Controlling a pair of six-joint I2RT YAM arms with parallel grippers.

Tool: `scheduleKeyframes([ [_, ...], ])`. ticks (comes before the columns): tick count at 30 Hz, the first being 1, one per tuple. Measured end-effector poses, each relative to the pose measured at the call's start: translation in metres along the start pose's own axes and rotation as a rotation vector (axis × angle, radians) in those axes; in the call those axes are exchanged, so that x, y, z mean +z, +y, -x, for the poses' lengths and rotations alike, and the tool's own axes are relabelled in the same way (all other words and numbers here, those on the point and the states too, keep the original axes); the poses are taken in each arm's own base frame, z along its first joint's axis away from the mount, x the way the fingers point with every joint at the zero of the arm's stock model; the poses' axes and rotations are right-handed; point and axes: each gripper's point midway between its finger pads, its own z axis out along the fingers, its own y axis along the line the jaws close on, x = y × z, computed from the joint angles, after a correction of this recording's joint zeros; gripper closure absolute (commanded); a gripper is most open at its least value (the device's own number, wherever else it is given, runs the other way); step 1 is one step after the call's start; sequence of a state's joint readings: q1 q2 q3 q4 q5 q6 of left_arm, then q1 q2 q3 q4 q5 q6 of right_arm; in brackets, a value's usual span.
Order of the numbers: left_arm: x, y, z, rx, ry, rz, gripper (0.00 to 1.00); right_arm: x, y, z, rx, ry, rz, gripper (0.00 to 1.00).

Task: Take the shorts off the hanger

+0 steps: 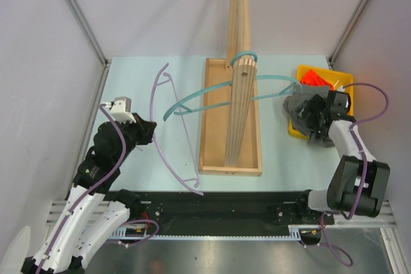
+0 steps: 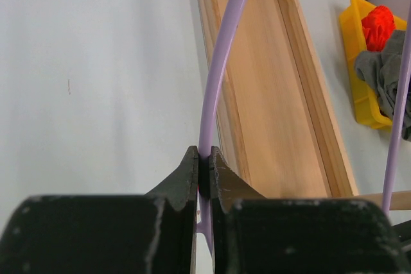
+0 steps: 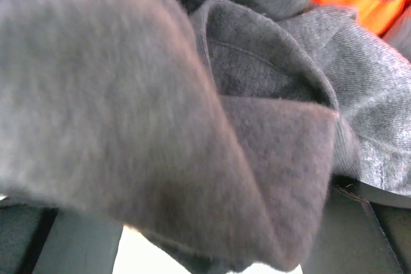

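The dark grey shorts hang over the left edge of a yellow bin at the right. They fill the right wrist view. My right gripper is against them; its fingers stand wide apart with the cloth bunched between and over them. The orange-red shorts lie in the bin. My left gripper is shut on a bare purple hanger; the jaws pinch its thin bar well above the table. A bare teal hanger hangs on the wooden post.
The post stands in a long wooden tray at the table's middle. The left wrist view shows the tray, the bin, the orange-red shorts and the grey shorts. Grey walls close the sides.
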State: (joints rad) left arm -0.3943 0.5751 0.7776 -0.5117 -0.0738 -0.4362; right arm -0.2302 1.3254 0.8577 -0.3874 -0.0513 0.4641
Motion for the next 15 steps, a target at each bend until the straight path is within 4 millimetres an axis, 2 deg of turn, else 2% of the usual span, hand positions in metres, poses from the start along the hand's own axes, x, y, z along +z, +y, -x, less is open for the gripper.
scheduleKeyframes([
  [3, 0.0, 0.0, 0.0, 0.0, 0.0, 0.0, 1.0, 0.022, -0.01, 0.006, -0.029, -0.004, -0.045, 0.08],
  [8, 0.0, 0.0, 0.0, 0.0, -0.002, 0.0, 1.0, 0.056, -0.025, 0.004, -0.05, 0.025, -0.111, 0.08],
  [11, -0.001, 0.0, 0.001, 0.0, -0.005, -0.002, 1.0, 0.065, -0.027, 0.0, -0.073, 0.038, -0.128, 0.07],
  [15, -0.002, -0.001, 0.001, -0.001, -0.007, -0.004, 1.0, 0.061, -0.025, 0.0, -0.085, 0.034, -0.136, 0.07],
])
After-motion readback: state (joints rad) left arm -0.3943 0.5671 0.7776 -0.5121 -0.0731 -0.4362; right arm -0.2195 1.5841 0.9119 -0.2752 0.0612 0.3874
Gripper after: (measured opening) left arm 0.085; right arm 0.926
